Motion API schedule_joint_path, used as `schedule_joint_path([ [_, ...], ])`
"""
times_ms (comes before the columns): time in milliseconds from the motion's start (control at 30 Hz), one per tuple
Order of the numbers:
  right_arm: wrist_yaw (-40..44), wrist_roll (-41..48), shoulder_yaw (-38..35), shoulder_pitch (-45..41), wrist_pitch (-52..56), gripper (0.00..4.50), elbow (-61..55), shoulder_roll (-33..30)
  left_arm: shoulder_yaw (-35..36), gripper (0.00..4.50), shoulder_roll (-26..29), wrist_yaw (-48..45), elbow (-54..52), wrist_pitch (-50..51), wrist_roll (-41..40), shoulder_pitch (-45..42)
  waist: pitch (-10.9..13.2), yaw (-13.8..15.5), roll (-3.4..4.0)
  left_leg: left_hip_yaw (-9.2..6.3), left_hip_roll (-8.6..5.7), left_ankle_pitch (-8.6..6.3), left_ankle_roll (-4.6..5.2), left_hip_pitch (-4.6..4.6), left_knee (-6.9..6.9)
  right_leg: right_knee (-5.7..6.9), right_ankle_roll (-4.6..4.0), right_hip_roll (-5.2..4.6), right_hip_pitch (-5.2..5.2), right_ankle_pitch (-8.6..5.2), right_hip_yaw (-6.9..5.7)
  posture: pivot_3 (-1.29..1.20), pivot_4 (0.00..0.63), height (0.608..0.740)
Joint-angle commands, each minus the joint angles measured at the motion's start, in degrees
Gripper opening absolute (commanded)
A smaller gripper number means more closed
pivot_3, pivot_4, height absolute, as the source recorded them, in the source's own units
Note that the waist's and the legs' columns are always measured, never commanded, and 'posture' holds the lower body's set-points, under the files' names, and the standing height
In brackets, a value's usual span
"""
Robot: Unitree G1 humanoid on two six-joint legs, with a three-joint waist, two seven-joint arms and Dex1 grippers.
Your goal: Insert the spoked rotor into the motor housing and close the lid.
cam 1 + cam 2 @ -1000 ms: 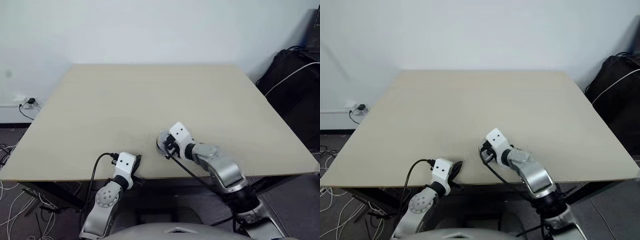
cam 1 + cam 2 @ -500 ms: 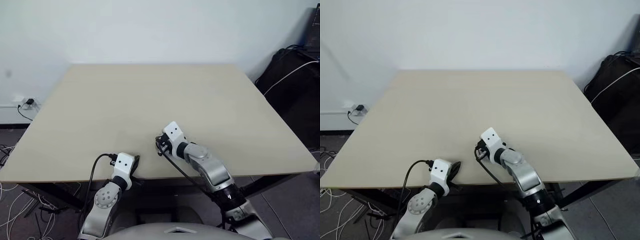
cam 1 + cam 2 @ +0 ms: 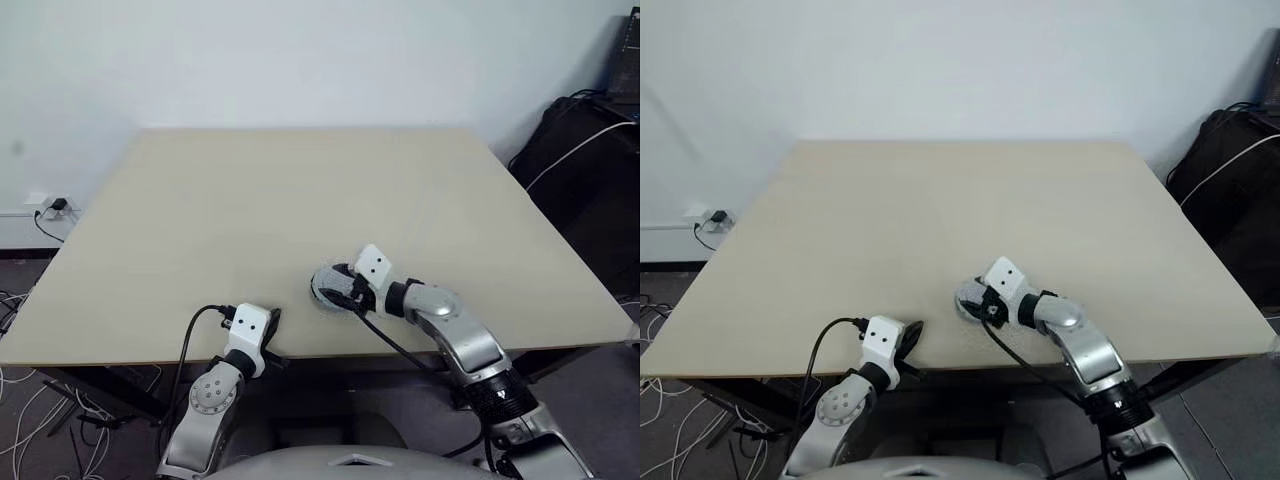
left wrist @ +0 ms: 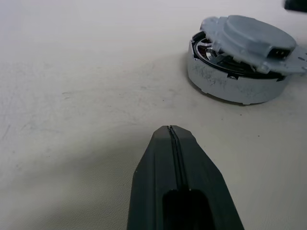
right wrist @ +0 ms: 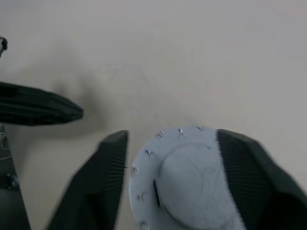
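Near the table's (image 3: 300, 190) front edge, the right gripper (image 5: 170, 179) is now seen spread wide with a finger on either side of the lid (image 4: 256, 40), where a second ago it was closed over the spot; no squeeze on it can be confirmed. The lid is left resting tilted on the motor housing (image 4: 235, 79), the spoked rotor showing in the gap, so closing is judged unfinished. The spoked rotor can be made out inside. The left gripper (image 4: 171, 143) is kept shut and empty, just left of the housing. A white wall (image 3: 300, 60), floor cables (image 3: 30, 400) and dark bags (image 3: 590, 150) at far right are noted.
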Motion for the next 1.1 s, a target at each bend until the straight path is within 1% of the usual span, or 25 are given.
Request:
schedule_joint_path([
  [33, 0.7, 1.2, -2.0, -1.1, -0.7, 4.24, 1.1, 0.1, -0.3, 0.0, -0.1, 0.0, -2.1, -0.3, -0.3, -0.9, 0.0, 0.0, 0.0, 0.0, 0.0, 0.0, 0.0, 0.0, 0.0, 0.0, 0.0, 0.0, 0.0, 0.0, 0.0, 0.0, 0.0, 0.74],
  [67, 0.7, 1.3, -2.2, -1.2, -0.5, 4.47, 1.7, 0.4, -0.3, 0.0, -0.1, 0.0, -2.2, -0.3, -0.3, -0.9, 0.0, 0.0, 0.0, 0.0, 0.01, 0.0, 0.0, 0.0, 0.0, 0.01, 0.0, 0.0, -0.01, 0.0, 0.0, 0.0, 0.0, 0.74],
  [333, 0.0, 1.1, -3.0, -3.1, 0.1, 4.47, 6.8, 1.9, -0.2, 0.0, -0.2, 0.3, -2.9, -0.1, -0.3, -0.1, 0.0, 0.1, 0.0, 0.01, 0.0, 0.0, 0.0, 0.0, 0.0, 0.01, 0.0, 0.0, 0.0, 0.0, 0.01, 0.0, 0.0, 0.74],
  [567, -2.6, -0.1, -3.1, -5.5, 0.7, 4.47, 11.4, 4.0, -0.1, 0.0, -0.3, 0.8, -3.2, -0.2, -0.3, 0.5, 0.0, 0.0, 0.01, 0.02, 0.01, 0.0, 0.0, 0.01, 0.0, 0.02, 0.0, 0.0, 0.0, 0.01, 0.02, 0.0, 0.0, 0.74],
  [1100, -1.0, -1.8, -2.1, -4.8, 1.1, 4.47, 12.8, 2.7, 0.0, 0.0, -0.4, 1.6, -3.1, -0.5, -0.4, 0.6, 0.0, 0.1, 0.03, 0.02, -0.01, 0.0, -0.01, 0.01, 0.0, 0.03, 0.0, 0.0, 0.01, 0.01, 0.03, 0.0, 0.0, 0.74],
])
